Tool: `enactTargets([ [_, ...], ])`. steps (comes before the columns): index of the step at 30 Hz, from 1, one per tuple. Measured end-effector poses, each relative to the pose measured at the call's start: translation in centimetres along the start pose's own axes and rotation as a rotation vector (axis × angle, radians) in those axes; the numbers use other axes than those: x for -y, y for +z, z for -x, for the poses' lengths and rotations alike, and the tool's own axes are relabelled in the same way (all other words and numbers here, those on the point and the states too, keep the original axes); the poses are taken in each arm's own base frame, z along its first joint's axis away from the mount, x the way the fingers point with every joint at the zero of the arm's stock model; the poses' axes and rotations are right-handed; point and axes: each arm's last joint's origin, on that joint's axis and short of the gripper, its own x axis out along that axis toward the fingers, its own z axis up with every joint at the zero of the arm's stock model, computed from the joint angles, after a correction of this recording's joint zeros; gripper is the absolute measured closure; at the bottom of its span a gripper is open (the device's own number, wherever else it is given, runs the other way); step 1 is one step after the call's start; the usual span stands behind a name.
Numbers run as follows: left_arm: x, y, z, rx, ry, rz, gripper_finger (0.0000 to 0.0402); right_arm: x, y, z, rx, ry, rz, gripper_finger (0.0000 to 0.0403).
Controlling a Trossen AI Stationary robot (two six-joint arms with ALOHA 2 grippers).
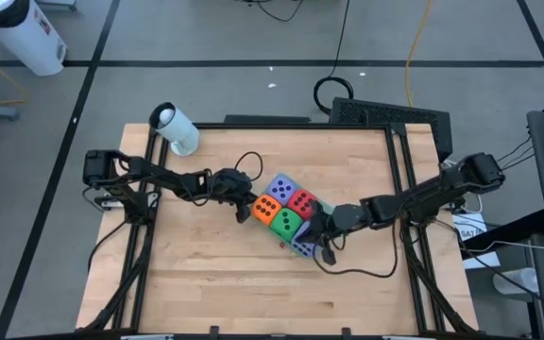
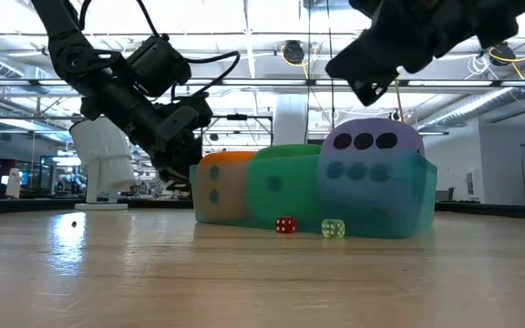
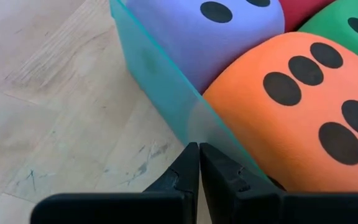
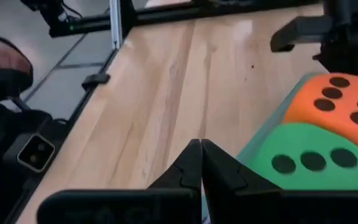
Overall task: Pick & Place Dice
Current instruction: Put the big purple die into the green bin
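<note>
A translucent green box [image 1: 274,229] stands mid-table with soft dice packed in it: purple [image 1: 283,186], red [image 1: 301,201], orange [image 1: 266,209], green [image 1: 286,223]. A second purple die [image 2: 372,146] sticks up above the box's rim at its near right corner. My left gripper [image 3: 199,160] is shut at the box's left corner, beside the orange die [image 3: 291,106]. My right gripper [image 4: 201,158] is shut and empty. It hangs above the box's right side [image 2: 365,80], over the second purple die. My left gripper comes slanting down from the table's left, and its shut fingertips [image 3: 190,163] stand at the upper part of the box's corner [image 3: 194,127]. Whether they touch the wall or have it between them, I cannot tell.
Two tiny dice, one red [image 2: 285,225] and one pale yellow-green [image 2: 333,228], lie on the wood just in front of the box. A white cylinder [image 1: 175,129] lies at the far left corner. A dark cable loops behind the left gripper [image 1: 246,162]. Bare wood lies toward the near edge.
</note>
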Motion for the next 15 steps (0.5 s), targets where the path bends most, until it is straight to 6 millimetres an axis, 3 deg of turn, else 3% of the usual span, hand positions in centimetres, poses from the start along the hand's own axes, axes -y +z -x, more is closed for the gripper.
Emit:
enactTargets([
  [4, 0.0, 0.0, 0.0, 0.0, 0.001, -0.003, 0.0378, 0.2, -0.1, 0.9, -0.052, -0.069, -0.027, 0.0403],
  [8, 0.0, 0.0, 0.0, 0.0, 0.002, -0.003, 0.0378, 0.7, -1.6, 1.0, -0.19, -0.139, -0.098, 0.0403],
  [15, 0.0, 0.0, 0.0, 0.003, 0.005, -0.004, 0.0378, 0.8, -3.0, -1.3, -0.232, -0.099, -0.135, 0.0403],
])
